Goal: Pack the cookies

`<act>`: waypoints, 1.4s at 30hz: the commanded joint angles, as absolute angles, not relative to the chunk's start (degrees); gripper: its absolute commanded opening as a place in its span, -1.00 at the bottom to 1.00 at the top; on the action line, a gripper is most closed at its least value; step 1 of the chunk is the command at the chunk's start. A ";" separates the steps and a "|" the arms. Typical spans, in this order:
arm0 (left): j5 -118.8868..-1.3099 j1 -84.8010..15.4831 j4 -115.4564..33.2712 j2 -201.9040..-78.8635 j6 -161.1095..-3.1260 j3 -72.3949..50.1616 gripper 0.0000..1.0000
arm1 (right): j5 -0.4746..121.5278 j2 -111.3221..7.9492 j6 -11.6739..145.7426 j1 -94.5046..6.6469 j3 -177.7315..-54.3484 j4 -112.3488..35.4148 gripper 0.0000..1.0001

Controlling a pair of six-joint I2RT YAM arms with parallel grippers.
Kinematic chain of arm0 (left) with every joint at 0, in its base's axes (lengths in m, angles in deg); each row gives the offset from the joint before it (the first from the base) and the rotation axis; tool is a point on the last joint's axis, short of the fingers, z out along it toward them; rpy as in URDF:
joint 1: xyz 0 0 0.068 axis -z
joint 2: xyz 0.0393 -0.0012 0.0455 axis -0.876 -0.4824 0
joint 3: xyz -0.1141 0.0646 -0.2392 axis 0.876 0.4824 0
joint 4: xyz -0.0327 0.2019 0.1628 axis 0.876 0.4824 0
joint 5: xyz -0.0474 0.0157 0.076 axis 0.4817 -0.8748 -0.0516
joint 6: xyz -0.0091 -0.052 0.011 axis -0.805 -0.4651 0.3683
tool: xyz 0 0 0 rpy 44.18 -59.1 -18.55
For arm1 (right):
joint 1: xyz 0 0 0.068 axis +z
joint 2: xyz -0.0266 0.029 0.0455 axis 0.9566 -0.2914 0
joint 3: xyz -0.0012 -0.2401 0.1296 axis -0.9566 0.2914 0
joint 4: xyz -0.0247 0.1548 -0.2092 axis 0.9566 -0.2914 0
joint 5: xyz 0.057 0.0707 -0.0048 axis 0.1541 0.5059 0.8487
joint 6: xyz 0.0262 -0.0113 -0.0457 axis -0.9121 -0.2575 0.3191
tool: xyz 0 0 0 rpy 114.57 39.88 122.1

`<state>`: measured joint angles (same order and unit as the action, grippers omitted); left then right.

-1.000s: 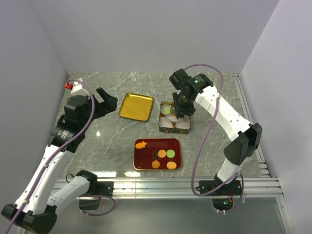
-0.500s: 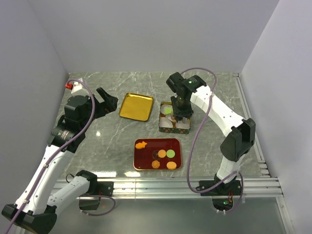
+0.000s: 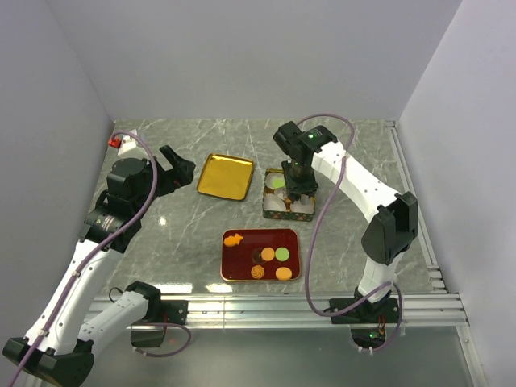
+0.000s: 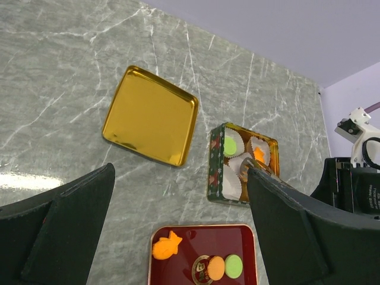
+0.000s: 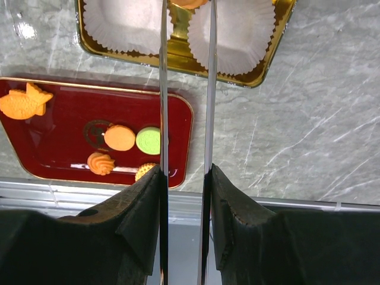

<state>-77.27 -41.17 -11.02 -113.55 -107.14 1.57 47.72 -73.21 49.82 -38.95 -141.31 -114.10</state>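
Several cookies lie on a red tray (image 3: pixel 242 260): an orange fish (image 3: pixel 234 239), an orange disc (image 3: pixel 268 254), a green disc (image 3: pixel 282 254), an orange swirl (image 3: pixel 257 272). A green tin (image 3: pixel 267 211) with white paper cups holds a green cookie (image 4: pixel 230 144) and an orange one (image 4: pixel 259 155). My right gripper (image 3: pixel 297 189) is over the tin, shut on metal tongs (image 5: pixel 163 89). The tong tips reach into the tin with an orange piece (image 5: pixel 190 3) between them. My left gripper (image 3: pixel 173 169) is open and empty, high at the left.
A gold lid (image 3: pixel 226 176) lies flat left of the tin. The red and white object (image 3: pixel 119 143) at the far left corner is part of my left arm. Walls enclose the table on three sides, and a metal rail runs along the right edge.
My right arm has shifted a little left and settled over the tin with the tongs. The left arm has not moved.
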 commanded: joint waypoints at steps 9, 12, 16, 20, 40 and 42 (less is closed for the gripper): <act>-77.94 -40.94 -10.78 -113.40 -106.49 0.32 0.99 | 46.03 -75.72 51.44 -40.62 -143.93 -112.40 -0.21; -78.03 -40.94 -10.69 -113.49 -106.49 0.23 0.99 | 46.12 -76.34 51.61 -40.89 -144.91 -112.49 -0.22; -78.11 -40.94 -10.51 -113.58 -106.49 0.14 0.99 | 46.38 -77.39 51.79 -40.89 -145.79 -112.58 -0.22; -78.12 -40.94 -10.34 -113.76 -106.40 -0.12 0.99 | 46.91 -77.92 51.96 -40.98 -147.36 -113.19 -0.23; -77.76 -40.94 -10.34 -114.28 -106.57 0.14 0.99 | 48.40 -74.67 51.17 -40.98 -143.33 -112.14 -0.24; -77.50 -40.94 -10.42 -114.46 -106.57 0.06 0.99 | 48.40 -74.41 51.00 -41.06 -142.62 -111.70 -0.24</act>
<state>-77.64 -41.17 -10.02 -114.45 -107.16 1.57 48.22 -77.13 51.17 -40.61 -143.45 -112.90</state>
